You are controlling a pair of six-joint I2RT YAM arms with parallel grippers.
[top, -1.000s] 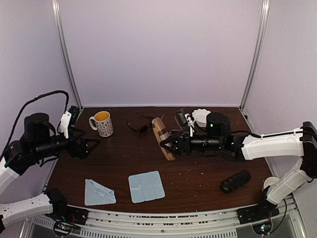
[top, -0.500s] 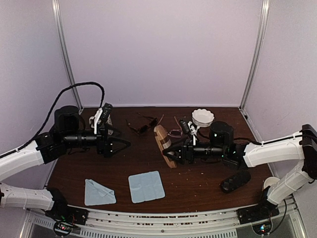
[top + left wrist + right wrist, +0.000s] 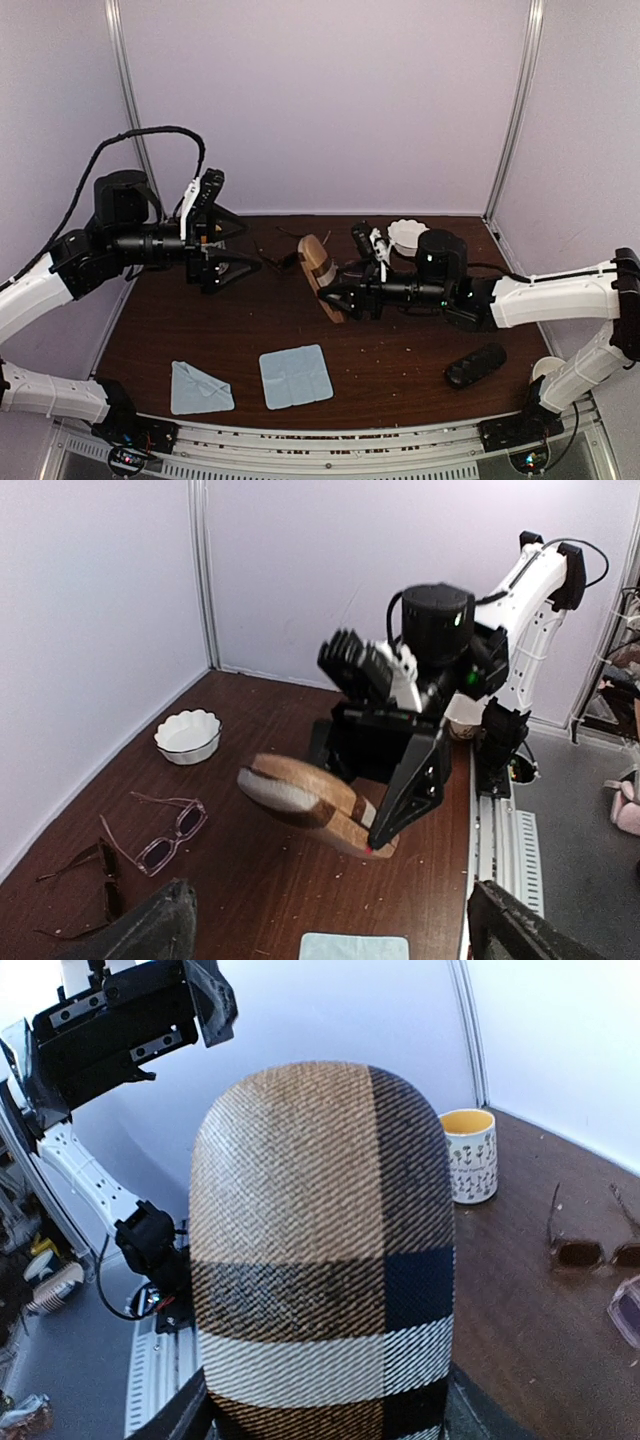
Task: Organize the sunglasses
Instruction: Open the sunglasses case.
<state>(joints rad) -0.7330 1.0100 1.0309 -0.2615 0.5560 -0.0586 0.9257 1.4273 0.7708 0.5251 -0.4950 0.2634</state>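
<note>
White arms (image 3: pixel 560 290), black joints (image 3: pixel 437 250), looped cable (image 3: pixel 150 133)

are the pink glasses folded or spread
Spread: both arms of the pink glasses stick out from the frame, flat on the table.

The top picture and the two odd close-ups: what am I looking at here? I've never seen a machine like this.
These are two robot arms bolted at the table's near edge, each ending in two fingers. The wide picture comes from a fixed camera above and behind them. The other two come from small cameras on the wrists, so each arm sees the other. The right fingers grip a tan striped case, held up off the table; it fills the right wrist picture. The left fingers stand open and empty. On the table lie dark sunglasses, pink glasses, a white bowl, a mug, a black case and two blue cloths.
</note>
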